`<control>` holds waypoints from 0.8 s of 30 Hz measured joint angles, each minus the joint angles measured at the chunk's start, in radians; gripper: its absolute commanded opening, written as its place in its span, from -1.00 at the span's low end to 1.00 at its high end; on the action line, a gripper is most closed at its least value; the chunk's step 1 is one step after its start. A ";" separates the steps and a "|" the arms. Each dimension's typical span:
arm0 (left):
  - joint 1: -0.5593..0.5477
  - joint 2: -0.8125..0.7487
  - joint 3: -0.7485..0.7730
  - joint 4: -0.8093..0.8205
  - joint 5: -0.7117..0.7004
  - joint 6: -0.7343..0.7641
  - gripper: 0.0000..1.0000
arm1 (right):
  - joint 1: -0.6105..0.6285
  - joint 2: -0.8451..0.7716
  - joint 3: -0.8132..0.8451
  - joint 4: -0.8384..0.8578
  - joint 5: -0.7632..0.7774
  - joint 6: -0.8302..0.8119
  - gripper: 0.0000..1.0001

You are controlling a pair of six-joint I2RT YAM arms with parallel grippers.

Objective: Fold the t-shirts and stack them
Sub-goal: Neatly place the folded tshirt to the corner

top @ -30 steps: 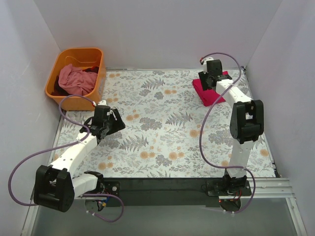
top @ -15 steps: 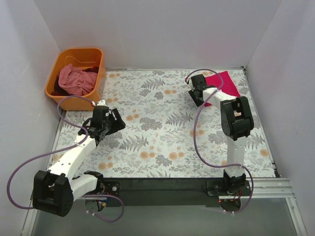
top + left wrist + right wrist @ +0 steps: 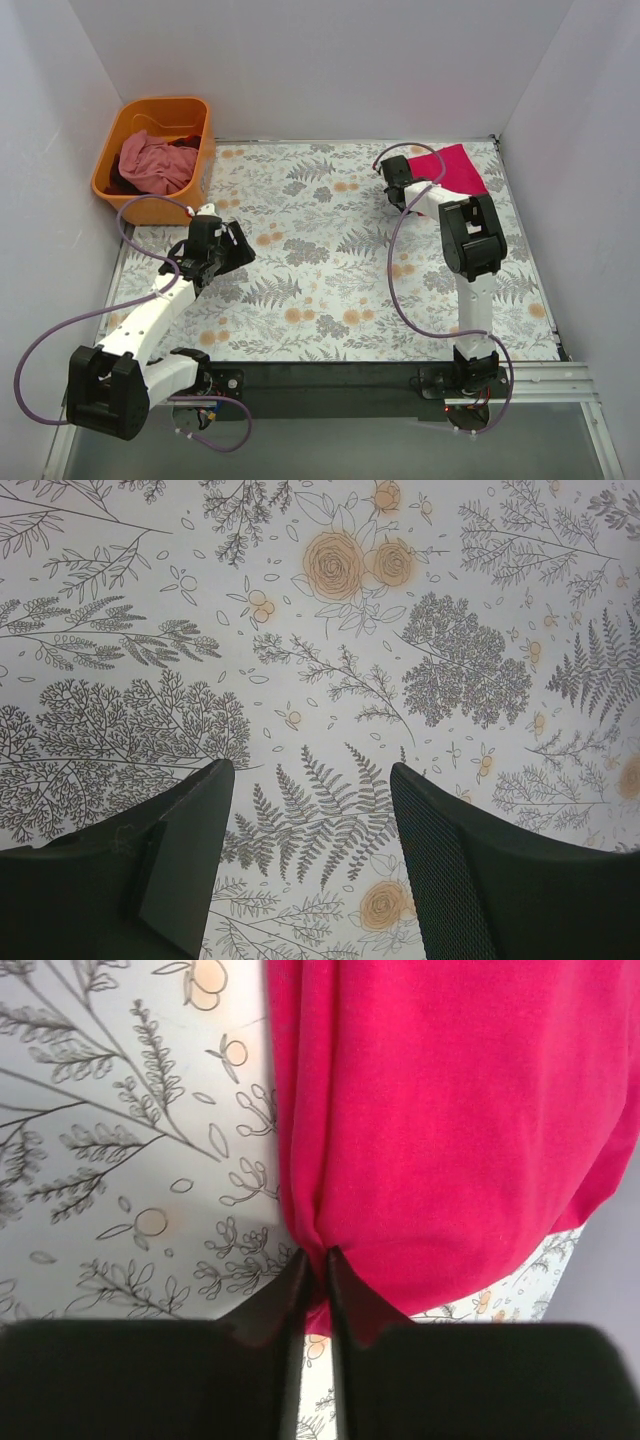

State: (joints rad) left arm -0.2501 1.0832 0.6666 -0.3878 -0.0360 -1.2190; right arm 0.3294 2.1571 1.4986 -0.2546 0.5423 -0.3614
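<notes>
The crimson shirt [image 3: 452,168] lies folded at the table's far right corner, a smooth, soft knit slab with one rounded folded edge; that edge puckers into a small gather where the right gripper [image 3: 316,1258] pinches it, the thin dark fingers drawn almost together on the cloth. The left gripper [image 3: 310,770] hangs spread wide over the floral table cover [image 3: 320,260], with nothing between its blunt, textured fingers. The orange plastic basket [image 3: 110,165] stands at the far left corner, on the cover; the pale pink shirt [image 3: 150,160] is crumpled inside it over a dark garment [image 3: 122,185]. The cover's broad middle stretches flat between the arms; the crimson shirt sits close to the right wall.
</notes>
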 measured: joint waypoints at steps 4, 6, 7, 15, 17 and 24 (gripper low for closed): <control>0.000 0.005 -0.004 0.000 0.006 0.000 0.24 | 0.000 0.038 0.025 0.028 0.070 -0.016 -0.97; 0.000 0.010 -0.006 0.000 0.011 -0.001 0.24 | 0.000 0.065 0.050 0.044 0.109 -0.032 -0.97; 0.000 0.015 -0.006 0.000 0.011 -0.001 0.24 | -0.001 0.080 0.065 0.053 0.129 -0.043 -0.97; 0.000 0.080 -0.006 0.000 0.018 0.000 0.24 | -0.057 0.239 0.295 0.076 0.177 -0.084 -0.97; 0.000 0.093 -0.006 0.000 0.018 0.000 0.24 | -0.080 0.282 0.365 0.076 0.177 -0.085 -0.97; 0.000 0.113 -0.006 0.000 0.018 0.000 0.24 | -0.126 0.378 0.511 0.079 0.203 -0.097 -0.97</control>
State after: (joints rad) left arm -0.2501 1.1961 0.6609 -0.3882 -0.0181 -1.2194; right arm 0.2039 2.5347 2.0098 -0.1761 0.7456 -0.4587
